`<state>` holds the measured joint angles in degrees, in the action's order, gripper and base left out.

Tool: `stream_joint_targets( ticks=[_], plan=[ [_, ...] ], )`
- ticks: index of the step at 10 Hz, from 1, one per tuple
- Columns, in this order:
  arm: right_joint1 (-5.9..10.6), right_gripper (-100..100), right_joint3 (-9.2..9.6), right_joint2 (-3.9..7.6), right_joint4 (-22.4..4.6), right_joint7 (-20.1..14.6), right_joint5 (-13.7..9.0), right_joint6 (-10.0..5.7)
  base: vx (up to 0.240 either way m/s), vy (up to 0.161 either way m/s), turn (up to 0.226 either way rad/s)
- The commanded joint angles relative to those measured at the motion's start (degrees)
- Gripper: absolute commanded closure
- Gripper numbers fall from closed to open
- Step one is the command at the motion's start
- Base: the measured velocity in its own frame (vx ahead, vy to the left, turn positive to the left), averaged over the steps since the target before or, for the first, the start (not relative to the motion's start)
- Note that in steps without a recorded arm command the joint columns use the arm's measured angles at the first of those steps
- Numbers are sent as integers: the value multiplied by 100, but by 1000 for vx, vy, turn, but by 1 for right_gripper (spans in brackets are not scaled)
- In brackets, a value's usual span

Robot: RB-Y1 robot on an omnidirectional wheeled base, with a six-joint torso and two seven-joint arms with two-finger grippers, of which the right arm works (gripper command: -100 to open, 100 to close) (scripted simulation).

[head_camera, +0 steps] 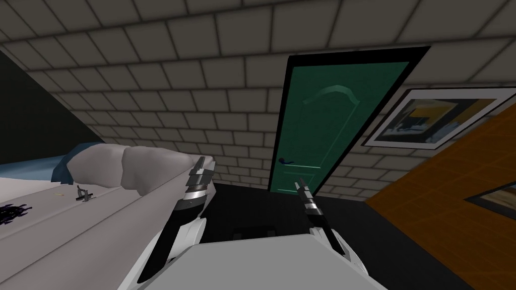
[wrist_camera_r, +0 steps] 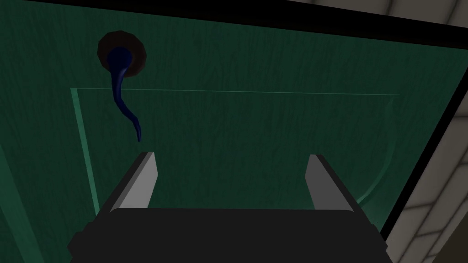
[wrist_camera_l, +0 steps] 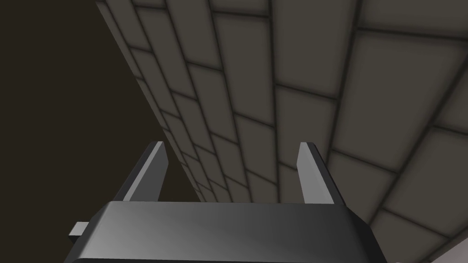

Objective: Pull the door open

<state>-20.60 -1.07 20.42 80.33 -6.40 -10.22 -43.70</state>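
Dim door handle (wrist_camera_r: 119,68) near right claw (wrist_camera_r: 231,156)

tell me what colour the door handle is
The handle is dark blue, on a green door; clearest in the right wrist view.

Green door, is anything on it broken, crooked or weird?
Nothing stands out. The green door fills its black frame, and its lean matches the slant of the whole head view, so that is the camera's. The dark blue handle looks whole on its round plate. The right gripper, jaws open, is not touching it.
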Motion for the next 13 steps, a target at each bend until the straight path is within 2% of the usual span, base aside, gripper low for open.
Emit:
stream_joint_targets(
  ticks=[1, 2, 10, 13],
  plan=[
    [51, -100, 5, 81, -243, -63, -46, -44, 90, 18, 14],
    [80, -100, 16, 163, -485, -122, -97, -78, 138, 29, 20],
    [171, -100, 49, 414, -1231, -306, -254, -182, 94, 12, 9],
    [225, -100, 68, 563, -1676, -415, -349, -245, 139, 6, 14]
  ],
)
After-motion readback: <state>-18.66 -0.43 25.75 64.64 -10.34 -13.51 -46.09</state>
